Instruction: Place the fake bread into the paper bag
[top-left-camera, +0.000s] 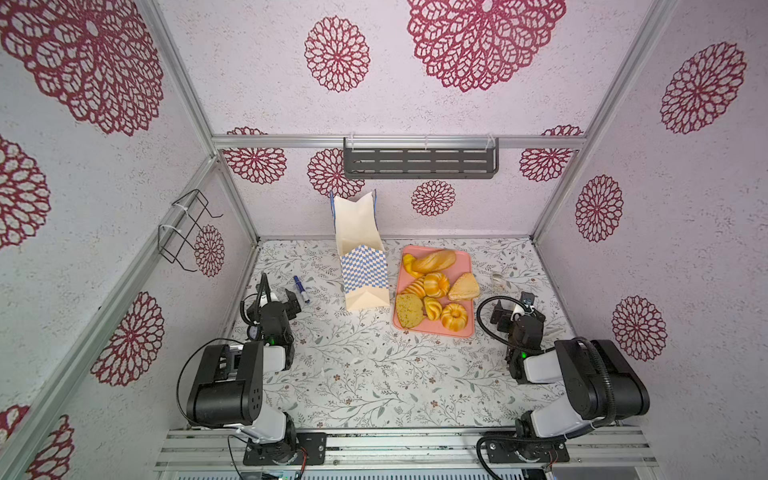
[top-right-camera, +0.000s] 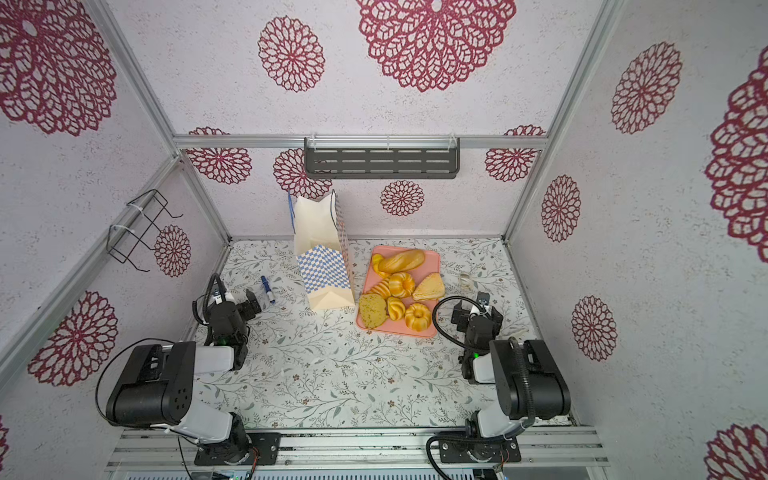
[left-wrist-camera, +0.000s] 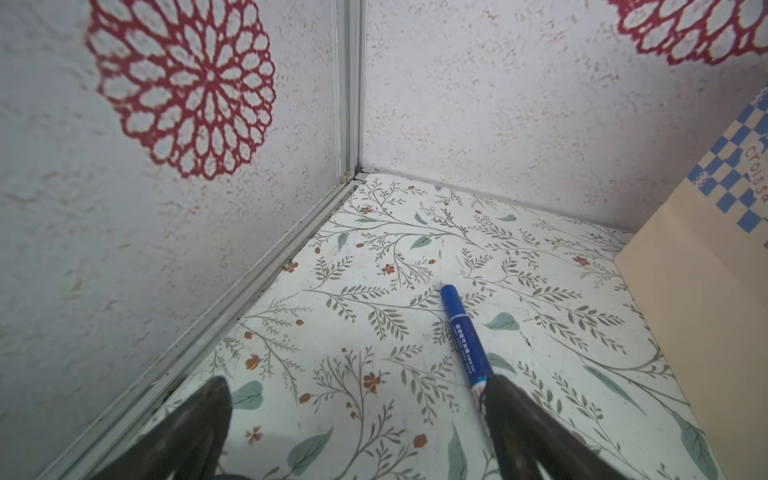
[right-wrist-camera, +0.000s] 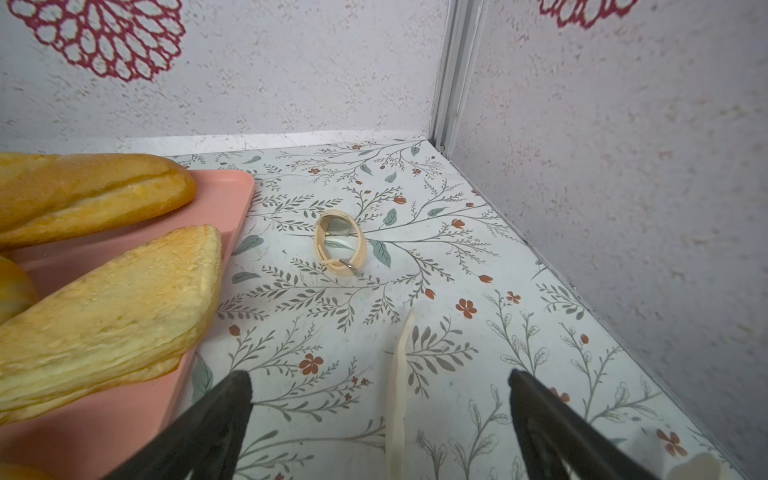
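The left gripper (left-wrist-camera: 357, 415) hangs low over the leaf-and-flower printed tabletop (top-left-camera: 374, 374) with its two black fingers spread wide and nothing between them. In the left wrist view one fingertip (left-wrist-camera: 505, 399) overlaps the white-labelled end of a blue plastic marker pen (left-wrist-camera: 465, 336) lying flat; whether they touch cannot be told. The right gripper (right-wrist-camera: 382, 415) is likewise spread wide and empty, low over the tabletop, with a thin pale strip (right-wrist-camera: 397, 395) lying between its fingers and a small beige loop with a metal clip (right-wrist-camera: 340, 243) a little farther out. Between the two arms stands the tall cream paper bag (top-left-camera: 365, 270) with blue-and-white checkered sides, upright with its mouth open, near the pen and just beside a flat pink rectangular tray (top-left-camera: 467, 266) on its right in both top views. All the golden-yellow fake bread (top-left-camera: 436, 284) lies on that tray, none in the bag: a long loaf (top-left-camera: 434, 261) at the far end, a triangular sandwich (top-left-camera: 464, 287) at the edge nearest the right gripper, a ring bun (top-left-camera: 454, 316) and a green-speckled flat slice (top-left-camera: 409, 309) at the near end, and ridged rolls (top-left-camera: 432, 308) packed between them.
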